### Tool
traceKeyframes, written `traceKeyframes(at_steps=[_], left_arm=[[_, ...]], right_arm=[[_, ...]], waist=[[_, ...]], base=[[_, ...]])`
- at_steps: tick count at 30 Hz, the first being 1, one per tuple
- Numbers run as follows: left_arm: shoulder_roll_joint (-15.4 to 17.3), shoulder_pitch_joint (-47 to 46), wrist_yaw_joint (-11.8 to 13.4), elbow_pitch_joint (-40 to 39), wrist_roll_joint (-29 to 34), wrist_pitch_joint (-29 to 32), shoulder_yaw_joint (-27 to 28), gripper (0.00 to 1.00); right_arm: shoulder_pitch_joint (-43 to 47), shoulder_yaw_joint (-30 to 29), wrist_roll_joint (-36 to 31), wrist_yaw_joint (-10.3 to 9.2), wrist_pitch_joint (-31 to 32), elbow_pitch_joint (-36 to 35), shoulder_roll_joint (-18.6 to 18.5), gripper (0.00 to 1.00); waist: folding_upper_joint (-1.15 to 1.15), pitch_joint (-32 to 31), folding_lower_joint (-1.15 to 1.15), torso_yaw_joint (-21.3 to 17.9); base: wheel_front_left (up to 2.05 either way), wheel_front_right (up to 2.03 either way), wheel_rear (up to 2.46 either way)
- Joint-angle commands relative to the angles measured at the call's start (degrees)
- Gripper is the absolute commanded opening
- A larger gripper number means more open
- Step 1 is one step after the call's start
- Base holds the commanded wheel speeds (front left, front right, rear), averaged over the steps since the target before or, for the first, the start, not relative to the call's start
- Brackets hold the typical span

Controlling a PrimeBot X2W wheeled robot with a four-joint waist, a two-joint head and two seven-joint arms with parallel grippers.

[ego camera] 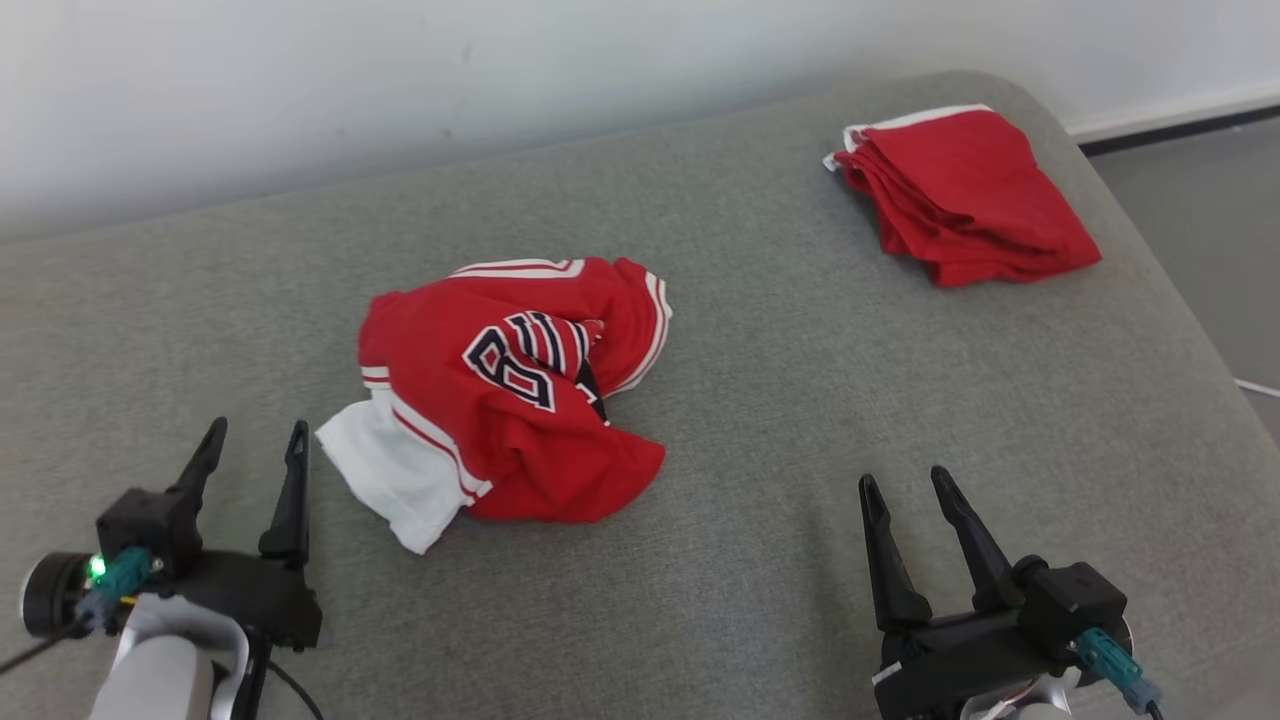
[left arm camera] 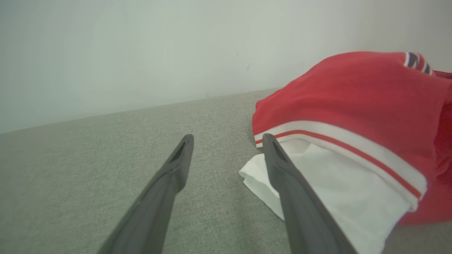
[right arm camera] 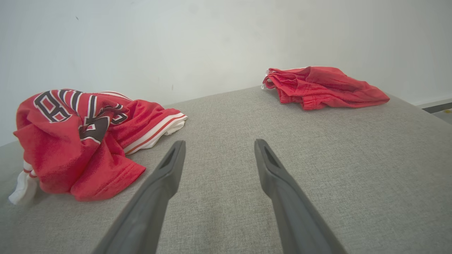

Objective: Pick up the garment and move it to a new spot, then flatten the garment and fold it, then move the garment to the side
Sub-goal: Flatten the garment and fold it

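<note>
Your left pincer and right pincer stood released; the crumpled jersey looked soft and limp, so you could pinch its white edge at seven o'clock.

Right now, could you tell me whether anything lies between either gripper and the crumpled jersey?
Nothing visible does. Bare grey surface is all that separates the open left gripper and open right gripper from the crumpled jersey; the folded red garment lies well off at the far right.
</note>
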Motion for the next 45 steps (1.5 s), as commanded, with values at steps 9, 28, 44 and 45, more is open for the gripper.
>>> traceKeyframes(at_steps=[9,28,44,45], left_arm=[[3.2,-9.3,0.1,11.6,-5.3,2.6,-7.4,1.0],[4.0,-15.0,0.1,20.7,-14.5,2.6,-18.7,0.0],[5.8,2.4,7.9,-7.4,-14.9,0.7,-15.5,0.0],[6.0,4.3,8.9,-10.1,-14.8,1.4,-15.7,0.0]], right_arm=[[-1.7,0.3,0.8,-0.15,-0.1,0.0,0.1,1.0],[-0.5,-1.7,-0.3,-0.15,-0.1,0.1,0.1,1.0],[2.9,-4.0,-1.0,-0.15,-0.1,0.0,0.1,1.0],[3.1,-4.2,-1.1,-0.15,-0.1,0.0,0.1,1.0]], waist=[[-0.01,3.6,-0.01,-4.0],[-0.01,1.1,-0.01,-1.3],[-0.01,-3.3,-0.01,10.1],[-0.01,-3.3,-0.01,10.8]], base=[[0.0,0.0,0.0],[0.0,0.0,0.0],[0.0,0.0,0.0],[0.0,0.0,0.0]])
